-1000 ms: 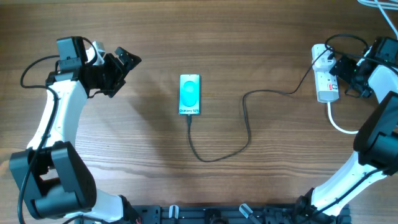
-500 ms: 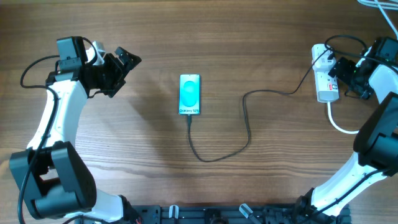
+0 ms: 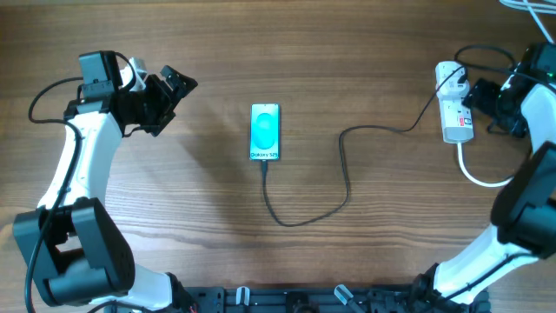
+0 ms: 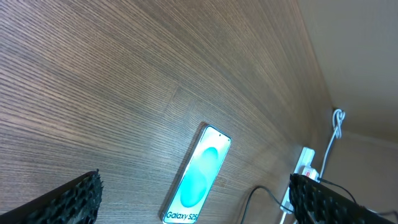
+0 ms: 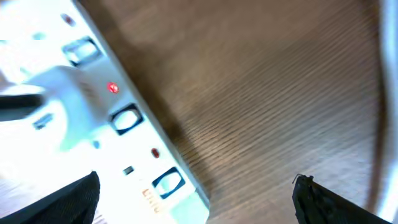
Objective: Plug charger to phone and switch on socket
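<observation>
The phone [image 3: 265,132] lies face up mid-table, its teal screen lit; it also shows in the left wrist view [image 4: 200,179]. The charger [image 3: 345,165], a thin black cable, runs from the phone's near end in a loop across to the socket [image 3: 454,113] at the far right. My left gripper [image 3: 178,89] hangs open well to the left of the phone, holding nothing. Just right of the socket, my right gripper [image 3: 476,97] is open and empty. In the right wrist view the socket [image 5: 134,140] shows rocker switches and a lit red lamp [image 5: 112,88] beside a pale plug [image 5: 56,109].
A thick white cord [image 3: 473,174] curves from the socket's near end towards my right arm. More white cables [image 3: 532,10] lie at the far right corner. Bare wooden tabletop [image 3: 174,200] surrounds the phone.
My right gripper has drawn back slightly to the right, away from the socket. The left arm, phone and cable have not moved.
</observation>
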